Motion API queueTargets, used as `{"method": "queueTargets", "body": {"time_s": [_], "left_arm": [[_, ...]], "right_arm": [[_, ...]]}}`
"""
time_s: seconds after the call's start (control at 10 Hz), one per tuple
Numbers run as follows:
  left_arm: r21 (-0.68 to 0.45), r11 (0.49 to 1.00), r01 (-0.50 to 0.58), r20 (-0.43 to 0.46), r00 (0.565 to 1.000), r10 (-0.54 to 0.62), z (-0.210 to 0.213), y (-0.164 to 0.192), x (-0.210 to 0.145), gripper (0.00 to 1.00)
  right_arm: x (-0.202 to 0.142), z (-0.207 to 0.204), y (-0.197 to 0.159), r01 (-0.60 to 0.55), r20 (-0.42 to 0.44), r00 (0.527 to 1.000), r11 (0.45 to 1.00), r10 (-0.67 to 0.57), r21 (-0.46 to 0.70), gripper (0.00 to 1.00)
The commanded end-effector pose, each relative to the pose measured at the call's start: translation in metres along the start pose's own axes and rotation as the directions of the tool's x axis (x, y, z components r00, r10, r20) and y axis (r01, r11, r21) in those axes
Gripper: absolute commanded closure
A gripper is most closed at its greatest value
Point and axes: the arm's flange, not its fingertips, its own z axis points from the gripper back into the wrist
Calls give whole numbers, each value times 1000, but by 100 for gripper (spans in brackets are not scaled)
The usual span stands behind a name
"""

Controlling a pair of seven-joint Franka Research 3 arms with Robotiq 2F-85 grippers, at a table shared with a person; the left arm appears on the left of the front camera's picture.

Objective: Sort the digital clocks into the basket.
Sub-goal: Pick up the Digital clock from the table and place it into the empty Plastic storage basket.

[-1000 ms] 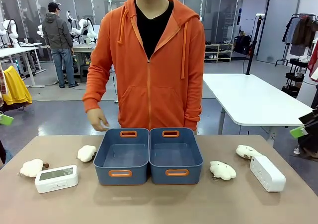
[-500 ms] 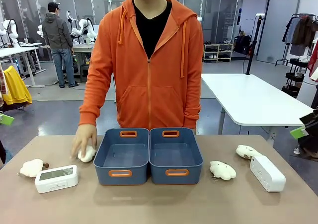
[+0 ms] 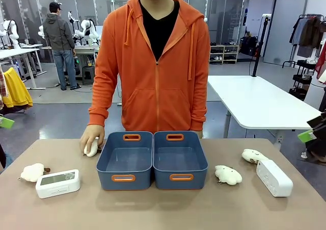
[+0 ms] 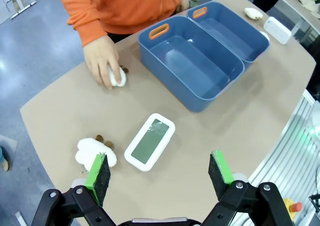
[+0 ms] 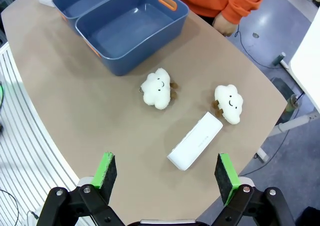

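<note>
One white digital clock (image 3: 57, 183) lies face up at the table's left front, also below my left gripper (image 4: 159, 176) as the clock (image 4: 150, 141). The other clock (image 3: 274, 177) lies on its side at the right, under my right gripper (image 5: 166, 177) as the clock (image 5: 195, 140). Both grippers hang open above the table with nothing between their fingers. Two dark-blue baskets stand side by side in the middle, the left one (image 3: 124, 178) and the right one (image 3: 181, 177), both empty. The person's hand (image 3: 91, 136) holds a cream plush toy (image 3: 91, 147) beside the left basket.
More cream cloud plush toys lie around: one at far left (image 3: 32, 172), two at the right (image 3: 227, 175) (image 3: 252, 155). The person in an orange hoodie (image 3: 153, 67) stands at the far edge. Bare tabletop (image 3: 163, 209) runs along the front.
The person's hand came down onto the plush toy left of the baskets, closed on it and drew it back toward the far edge, lifting it slightly. Clocks and baskets have not moved.
</note>
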Motion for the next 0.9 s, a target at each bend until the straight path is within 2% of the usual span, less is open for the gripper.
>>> {"method": "queueTargets", "body": {"time_s": [0.0, 0.7, 0.8], "left_arm": [[-4, 1000, 5, 0, 1000, -5, 0, 1, 1, 0], [-4, 1000, 5, 0, 1000, -5, 0, 1, 1, 0], [-4, 1000, 5, 0, 1000, -5, 0, 1, 1, 0]], "right_arm": [[-2, 0, -1, -18, 2, 1000, 1000, 18, 9, 0], [0, 0, 0, -2, 1, 1000, 1000, 2, 0, 0], [2, -2, -2, 24, -30, 999, 999, -25, -29, 0]]}}
